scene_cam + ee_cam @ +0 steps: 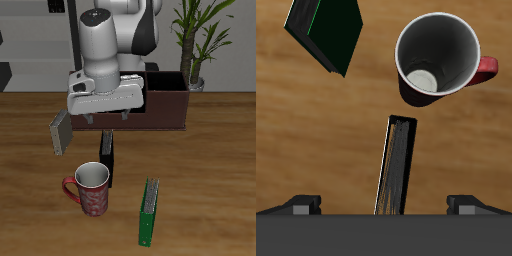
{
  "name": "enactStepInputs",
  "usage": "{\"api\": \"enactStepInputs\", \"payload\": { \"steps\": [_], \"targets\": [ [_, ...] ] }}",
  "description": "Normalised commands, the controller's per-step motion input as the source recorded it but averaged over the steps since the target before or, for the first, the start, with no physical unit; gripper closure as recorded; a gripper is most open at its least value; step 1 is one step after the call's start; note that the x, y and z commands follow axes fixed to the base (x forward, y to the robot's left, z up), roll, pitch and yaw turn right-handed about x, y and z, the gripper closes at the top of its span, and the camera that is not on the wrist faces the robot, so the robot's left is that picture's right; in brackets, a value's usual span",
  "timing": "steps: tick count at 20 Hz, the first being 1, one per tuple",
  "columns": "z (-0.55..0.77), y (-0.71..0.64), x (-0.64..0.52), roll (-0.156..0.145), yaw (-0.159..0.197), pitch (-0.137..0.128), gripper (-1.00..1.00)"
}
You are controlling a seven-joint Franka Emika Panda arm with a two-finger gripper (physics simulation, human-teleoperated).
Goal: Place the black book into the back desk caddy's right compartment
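The black book stands upright on its edge on the table, between the caddy and the red mug. In the wrist view the black book shows thin, with its pale page edge, running in between my fingers. My gripper hangs directly above the book and is open and empty. In the wrist view my gripper has one fingertip on each side of the book, apart from it. The back desk caddy, dark reddish-brown, stands behind the gripper. The arm hides much of its left part, but its right compartment is plain to see.
A grey book leans beside the gripper. A red mug stands in front of the black book. A green book stands near the table's front edge. A potted plant stands behind the caddy.
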Motion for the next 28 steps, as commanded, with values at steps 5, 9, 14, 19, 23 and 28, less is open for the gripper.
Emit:
{"api": "enactStepInputs", "payload": {
  "steps": [5, 9, 14, 19, 23, 28],
  "targets": [
    [-0.22, 0.02, 0.07, -0.003, -0.027, 0.009, -1.00],
    [-0.25, 0.08, 0.10, 0.018, -0.005, -0.009, -1.00],
    [-0.19, 0.06, 0.06, 0.014, -0.012, 0.008, -1.00],
    [-0.25, -0.02, 0.08, -0.008, -0.019, 0.017, -1.00],
    [-0.20, -0.02, -0.01, -0.001, -0.007, 0.018, -1.00],
    [-0.30, -0.01, 0.05, 0.011, -0.010, 0.037, -1.00]
  ]
}}
